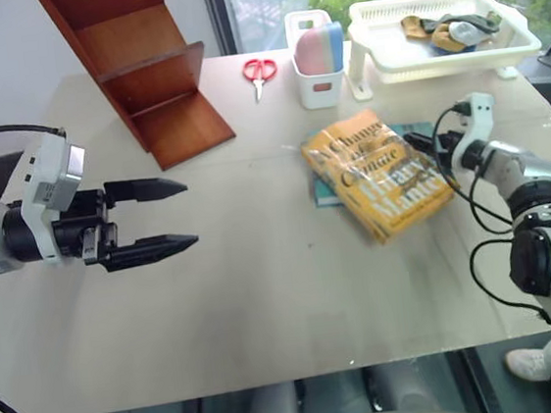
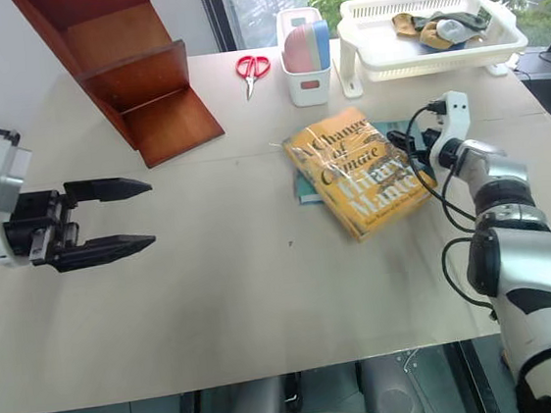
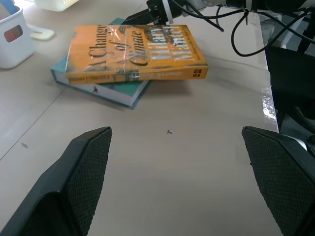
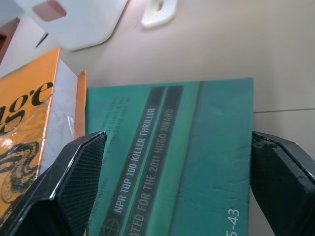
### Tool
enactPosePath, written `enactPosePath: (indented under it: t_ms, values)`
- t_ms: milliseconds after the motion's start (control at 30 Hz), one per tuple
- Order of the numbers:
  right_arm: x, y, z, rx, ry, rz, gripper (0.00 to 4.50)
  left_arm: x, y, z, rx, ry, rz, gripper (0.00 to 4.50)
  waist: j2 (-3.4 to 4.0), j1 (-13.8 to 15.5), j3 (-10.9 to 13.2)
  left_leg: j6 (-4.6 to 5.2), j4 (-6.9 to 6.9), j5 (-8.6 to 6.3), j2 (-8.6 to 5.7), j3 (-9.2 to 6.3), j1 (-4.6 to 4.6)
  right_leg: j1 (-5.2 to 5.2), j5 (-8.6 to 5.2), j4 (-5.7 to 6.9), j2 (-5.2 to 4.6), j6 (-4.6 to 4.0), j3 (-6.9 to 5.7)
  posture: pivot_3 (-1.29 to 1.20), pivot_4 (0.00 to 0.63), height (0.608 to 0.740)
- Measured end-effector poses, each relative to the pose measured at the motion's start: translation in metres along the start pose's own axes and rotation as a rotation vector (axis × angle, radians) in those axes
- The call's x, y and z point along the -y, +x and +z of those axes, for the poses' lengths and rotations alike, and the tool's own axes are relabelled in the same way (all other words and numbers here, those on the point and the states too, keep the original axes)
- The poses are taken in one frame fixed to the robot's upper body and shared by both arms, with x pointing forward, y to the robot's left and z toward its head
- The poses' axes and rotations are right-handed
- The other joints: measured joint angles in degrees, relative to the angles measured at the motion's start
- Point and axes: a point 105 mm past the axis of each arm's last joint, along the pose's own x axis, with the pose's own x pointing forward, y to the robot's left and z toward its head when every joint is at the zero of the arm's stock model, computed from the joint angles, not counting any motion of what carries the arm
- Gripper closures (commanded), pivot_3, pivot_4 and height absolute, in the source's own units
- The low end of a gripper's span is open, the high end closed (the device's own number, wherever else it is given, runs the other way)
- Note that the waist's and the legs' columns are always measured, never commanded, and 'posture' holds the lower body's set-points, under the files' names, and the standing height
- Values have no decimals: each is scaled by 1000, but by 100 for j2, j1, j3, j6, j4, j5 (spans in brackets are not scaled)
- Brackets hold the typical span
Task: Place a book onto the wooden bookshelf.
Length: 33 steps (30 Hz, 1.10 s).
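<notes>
Clearly, the right gripper (image 4: 177,187) — jaws gaping, empty — is nosing in beside the book (image 1: 378,171), lying diagonally just left of it — left gripper (image 1: 170,218) hanging wide, well apart.

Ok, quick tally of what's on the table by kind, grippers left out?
Books: 2, the book and the teal book
Shelf units: 1, the wooden bookshelf
Scissors: 1
White containers: 2, the basket and the small bin
Total: 6

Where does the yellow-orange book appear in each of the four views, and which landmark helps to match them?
Left eye: the book, right of centre.
Right eye: centre-right.
Left wrist: upper middle.
Right wrist: left edge.
Shared landmark: the teal book under it.
</notes>
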Motion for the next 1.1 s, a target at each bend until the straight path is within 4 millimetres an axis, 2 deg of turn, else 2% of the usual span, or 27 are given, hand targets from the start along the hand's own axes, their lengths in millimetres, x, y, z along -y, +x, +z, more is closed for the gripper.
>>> enactPosePath:
  t_ms: [200,433,600,800,967,1100]
  values:
    - [-26,3,-10,-36,37,-2,15,0,1,0,1,9,-16,53,0,11,0,0,0,0,3,-1,-7,-13,-1,12,-1,-2,0,0,150,740]
    - [-71,-8,-37,-122,57,67,15,-1,1,-3,-11,7,-16,53,0,28,0,-2,1,2,2,16,-17,-50,-3,48,-1,-5,20,0,150,740]
    - [-88,-21,-48,-166,46,94,15,-1,1,-4,-12,4,-19,53,0,47,1,-3,1,3,2,24,-19,-58,-4,52,-1,-5,29,0,150,740]
    - [-91,-31,-41,-171,39,96,15,-1,1,-6,-17,-4,-19,53,1,62,3,-3,1,3,2,36,-41,-90,-4,56,0,-5,41,0,150,740]
    - [-68,-48,-19,-126,-8,61,15,0,1,-9,-21,-12,-18,53,-4,121,10,-3,1,3,2,38,-46,-96,-4,53,0,-4,42,0,150,740]
    - [-64,-66,3,-39,-68,143,15,-3,2,-13,-16,-65,12,53,-4,153,16,-2,1,2,4,46,-46,-97,-4,52,1,-4,49,0,150,740]
